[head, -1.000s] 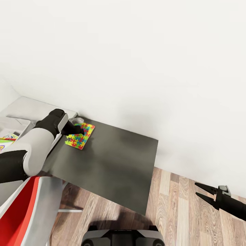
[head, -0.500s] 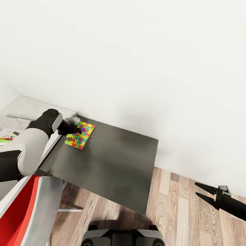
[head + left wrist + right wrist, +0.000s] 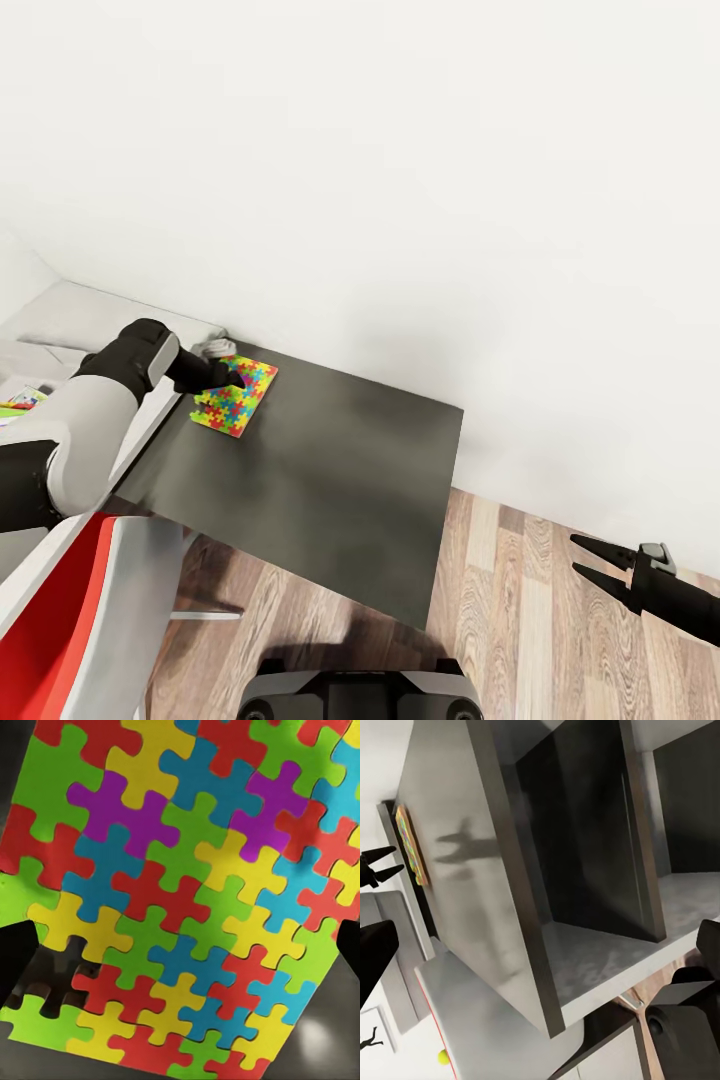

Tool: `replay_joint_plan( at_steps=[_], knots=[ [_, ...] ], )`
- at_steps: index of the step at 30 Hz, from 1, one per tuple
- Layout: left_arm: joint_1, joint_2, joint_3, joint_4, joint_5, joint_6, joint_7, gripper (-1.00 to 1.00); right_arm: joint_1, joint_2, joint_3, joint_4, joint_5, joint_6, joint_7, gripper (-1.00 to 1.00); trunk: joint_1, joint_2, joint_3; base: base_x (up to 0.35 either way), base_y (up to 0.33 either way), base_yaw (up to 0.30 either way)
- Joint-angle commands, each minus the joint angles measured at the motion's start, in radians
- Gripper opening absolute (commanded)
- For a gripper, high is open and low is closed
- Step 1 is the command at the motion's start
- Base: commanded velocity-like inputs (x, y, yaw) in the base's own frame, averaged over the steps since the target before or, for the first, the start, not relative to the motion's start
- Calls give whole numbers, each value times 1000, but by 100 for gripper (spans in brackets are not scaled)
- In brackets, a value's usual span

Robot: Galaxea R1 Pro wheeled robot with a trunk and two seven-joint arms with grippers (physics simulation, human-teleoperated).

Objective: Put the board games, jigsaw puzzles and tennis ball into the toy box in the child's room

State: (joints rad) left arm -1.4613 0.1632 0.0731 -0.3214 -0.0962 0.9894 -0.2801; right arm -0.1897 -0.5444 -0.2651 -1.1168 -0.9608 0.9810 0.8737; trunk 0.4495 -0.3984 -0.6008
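Jigsaw puzzle [image 3: 234, 398] flat on the table's dark side unit [image 3: 330, 480], at its far corner by the wall.

Left gripper [image 3: 228, 376] sits over the puzzle's near-wall end, hiding that corner; its fingertips show wide apart at the left wrist frame edges, grip open. Right gripper [image 3: 592, 563] hangs over wooden floor [image 3: 520, 620], fingers parted, empty. Tennis ball [image 3: 443, 1058] barely resolvable.

Left arm stretched forward, its tool [image 3: 225, 378] pointing down — right tool [image 3: 592, 562] hangs low, fingers parted.
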Motion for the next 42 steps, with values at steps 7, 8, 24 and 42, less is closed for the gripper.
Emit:
replay_joint_plan(
  at_steps=[7, 8, 24, 42],
  knots=[
    [-1, 12, 8, -1, -10, 3, -11, 100, -1, 0, -1, 0, 2, 4, 4, 100, 1, -2, -1, 0, 0, 0],
    [-1, 13, 8, -1, -9, 3, -12, 100, -1, 0, -1, 0, 2, 4, 4, 100, 1, -2, -1, 0, 0, 0],
    [1, 31, 7, -1, -8, 3, -13, 100, -1, 0, -2, 0, 2, 4, 4, 100, 1, -2, -1, 0, 0, 0],
    [5, 32, 11, -1, -3, 2, -14, 100, -1, 0, -4, 0, 2, 4, 4, 100, 1, -2, -1, 0, 0, 0]
  ],
)
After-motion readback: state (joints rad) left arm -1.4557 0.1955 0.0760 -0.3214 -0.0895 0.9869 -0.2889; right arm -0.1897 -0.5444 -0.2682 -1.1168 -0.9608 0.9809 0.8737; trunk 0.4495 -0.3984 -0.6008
